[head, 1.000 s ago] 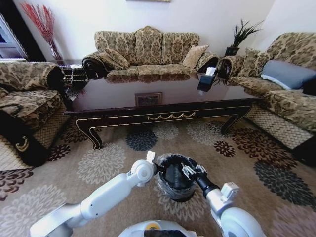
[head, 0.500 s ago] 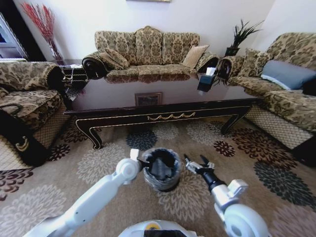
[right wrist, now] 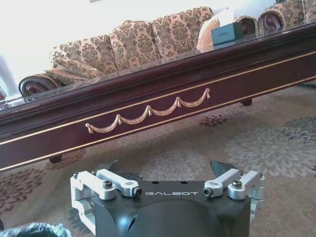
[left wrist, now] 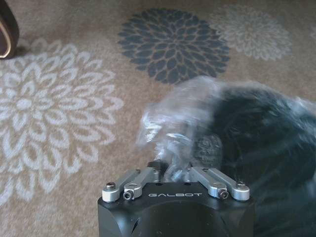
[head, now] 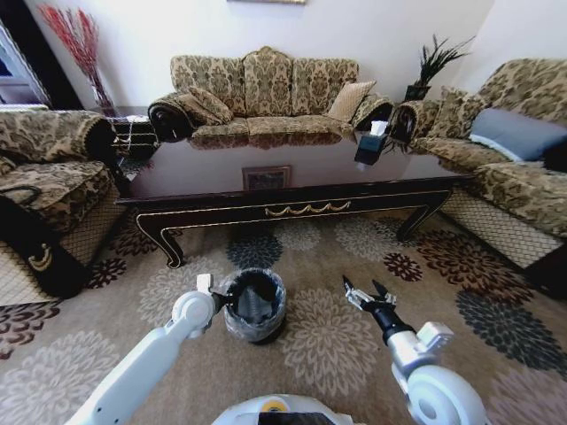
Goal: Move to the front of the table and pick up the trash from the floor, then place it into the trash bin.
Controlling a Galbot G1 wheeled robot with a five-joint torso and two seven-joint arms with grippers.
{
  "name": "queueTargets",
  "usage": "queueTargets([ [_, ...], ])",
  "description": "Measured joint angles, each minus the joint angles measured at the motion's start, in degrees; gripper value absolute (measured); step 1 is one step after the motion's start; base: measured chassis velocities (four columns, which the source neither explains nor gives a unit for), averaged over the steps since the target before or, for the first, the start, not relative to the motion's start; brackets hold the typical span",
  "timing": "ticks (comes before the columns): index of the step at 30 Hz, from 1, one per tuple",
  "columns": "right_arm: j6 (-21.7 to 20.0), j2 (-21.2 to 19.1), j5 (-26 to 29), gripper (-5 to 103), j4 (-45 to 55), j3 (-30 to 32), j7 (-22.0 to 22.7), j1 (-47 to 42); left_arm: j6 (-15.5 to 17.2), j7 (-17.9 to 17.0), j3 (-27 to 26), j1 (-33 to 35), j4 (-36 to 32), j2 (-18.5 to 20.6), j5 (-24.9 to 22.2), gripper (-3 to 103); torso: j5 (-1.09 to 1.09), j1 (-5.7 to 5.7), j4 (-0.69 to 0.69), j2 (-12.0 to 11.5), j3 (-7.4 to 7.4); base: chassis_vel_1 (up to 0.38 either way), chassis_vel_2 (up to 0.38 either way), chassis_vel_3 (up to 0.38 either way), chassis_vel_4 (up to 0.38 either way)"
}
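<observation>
The robot stands in front of the table (head: 292, 177), so the drive looks done. The left gripper (head: 221, 299) pinches the rim of the bin (head: 254, 305), its fingers closed on the crinkled liner (left wrist: 173, 123), and the bin sits on or just above the floor (head: 337, 345) to the robot's left of centre; whether it touches the carpet I cannot tell. The right gripper (head: 365, 293) is held well above the floor, apart from the bin, with its jaws spread and nothing between them; the right wrist view shows it pointed at the table's gold-trimmed front edge (right wrist: 148, 112). Something dark and ribbed lies inside the bin, but I cannot say what it is. No bottle, paper wad or scrap is evident on the open carpet in front of the robot, so I judge the picking and dropping mostly finished, with little left beyond letting go of the bin; scraps could hide among the flower medallions. Around the work are a sofa (head: 266, 88) behind the table, an armchair (head: 505, 150) on the right, another seat (head: 44, 168) on the left, and a tissue box (head: 370, 146) on the tabletop. The table's curved legs and the low gap beneath it are the nearest obstacles.
</observation>
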Motion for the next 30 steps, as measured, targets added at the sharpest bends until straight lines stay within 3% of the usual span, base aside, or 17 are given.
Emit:
queueTargets([
  [1,0.0,0.0,0.0,100,0.0,0.0,0.0,0.0,0.0,0.0,0.0,0.0,0.0,0.0,0.0,15,0.00,0.00,0.00,0.0,0.00,0.000,0.000,0.000,0.000],
  [6,0.2,0.1,-0.1,100,0.1,0.5,0.0,-0.8,0.0,0.5,-1.3,2.1,-1.5,0.3,1.0,42,-0.01,0.00,-0.01,0.0,0.00,0.000,0.000,0.000,0.000],
  [8,0.2,0.2,-0.2,100,0.1,0.5,0.0,-0.9,0.0,0.5,-1.7,2.3,-2.3,0.6,1.1,42,-0.01,0.00,0.00,0.0,0.00,0.000,0.000,0.000,0.000],
  [10,0.2,0.6,-0.6,100,-0.3,0.5,0.1,-0.9,0.0,1.1,-2.3,2.8,-4.6,1.8,3.2,58,-0.02,0.00,-0.01,0.0,0.00,0.000,0.000,0.000,0.000],
  [11,0.2,0.6,-0.6,100,-0.3,0.5,0.1,-0.9,0.0,1.1,-2.3,2.8,-4.6,1.8,3.2,58,-0.02,0.00,-0.01,0.0,0.00,0.000,0.000,0.000,0.000],
  [12,0.2,0.7,-0.8,100,-0.3,0.6,0.2,-0.9,0.0,1.4,-2.5,3.0,-5.3,2.2,4.2,58,-0.01,0.00,-0.01,0.0,0.00,0.000,0.000,0.000,0.000],
  [15,0.8,1.5,-6.9,100,-1.5,1.9,-1.3,-1.7,-0.6,5.7,-5.6,5.8,-9.9,3.5,12.3,74,-0.01,0.00,-0.01,0.0,0.01,0.000,0.000,0.000,0.000],
  [16,0.8,1.5,-6.9,100,-1.5,1.9,-1.3,-1.7,-0.6,5.7,-5.6,5.8,-9.9,3.5,12.3,74,-0.01,0.00,-0.01,0.0,0.01,0.000,0.000,0.000,0.000],
  [18,4.0,2.6,-12.3,100,-2.9,2.9,-3.4,-2.2,-3.0,10.3,-8.9,9.0,-12.4,3.6,19.6,80,-0.01,0.00,-0.01,0.0,0.00,0.000,0.000,0.000,0.000],
  [21,17.4,5.5,-25.8,100,-7.7,4.9,-10.2,-3.6,-10.3,20.3,-15.9,18.8,-16.6,2.9,35.5,95,-0.01,0.00,0.00,0.0,0.00,0.000,0.000,0.000,0.000],
  [23,19.2,6.1,-27.4,100,-8.4,5.2,-11.1,-4.0,-12.1,21.9,-17.0,21.0,-17.2,2.6,38.2,95,0.00,0.00,0.00,0.0,0.00,0.000,0.000,0.000,0.000],
  [26,26.7,9.1,-31.4,100,-13.0,6.0,-14.3,-5.7,-21.6,28.3,-22.3,32.1,-19.8,-0.4,49.5,100,-0.01,0.00,0.00,0.0,0.00,0.000,0.000,0.000,0.000],
  [27,26.7,9.1,-31.4,100,-13.0,6.0,-14.3,-5.7,-21.6,28.3,-22.3,32.1,-19.8,-0.4,49.5,100,-0.01,0.00,0.00,0.0,0.00,0.000,0.000,0.000,0.000],
  [30,30.7,11.0,-32.9,100,-17.8,6.2,-14.9,-4.8,-30.5,32.5,-26.1,41.2,-20.3,-5.0,58.7,100,0.01,0.00,0.00,0.0,0.00,0.000,0.000,0.000,0.000],
])
